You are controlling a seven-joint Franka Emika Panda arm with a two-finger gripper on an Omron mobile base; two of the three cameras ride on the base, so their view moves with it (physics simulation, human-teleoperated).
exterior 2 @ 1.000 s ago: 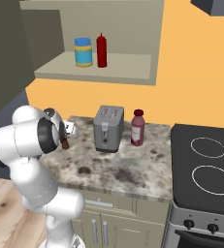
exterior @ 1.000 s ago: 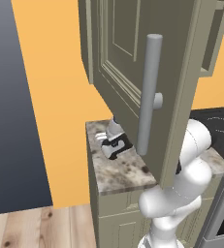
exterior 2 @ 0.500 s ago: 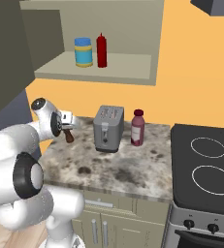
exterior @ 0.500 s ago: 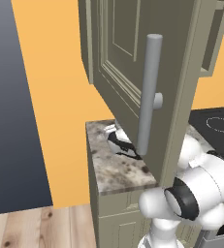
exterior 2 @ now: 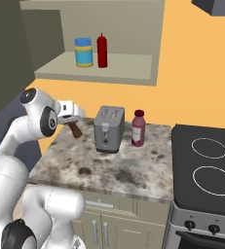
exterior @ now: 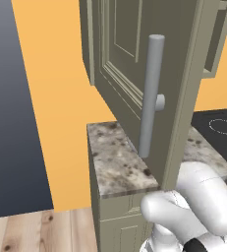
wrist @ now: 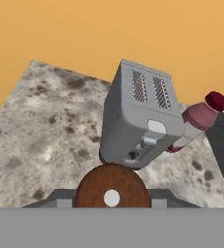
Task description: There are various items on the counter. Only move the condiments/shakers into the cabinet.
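Shaker gripped, held above counter

Left of the right base frame: gripper point(exterior 2: 74, 121) was clamped on the shaker point(exterior 2: 75, 129) over the counter point(exterior 2: 109, 168), toaster point(exterior 2: 109, 129) and red bottle point(exterior 2: 138, 128) to its right; open cabinet point(exterior 2: 104, 73) upper centre.

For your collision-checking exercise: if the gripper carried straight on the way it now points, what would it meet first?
Probably the toaster: it sits dead ahead of the gripper, which is shut on the shaker. Depth is unclear, so the counter might come first.
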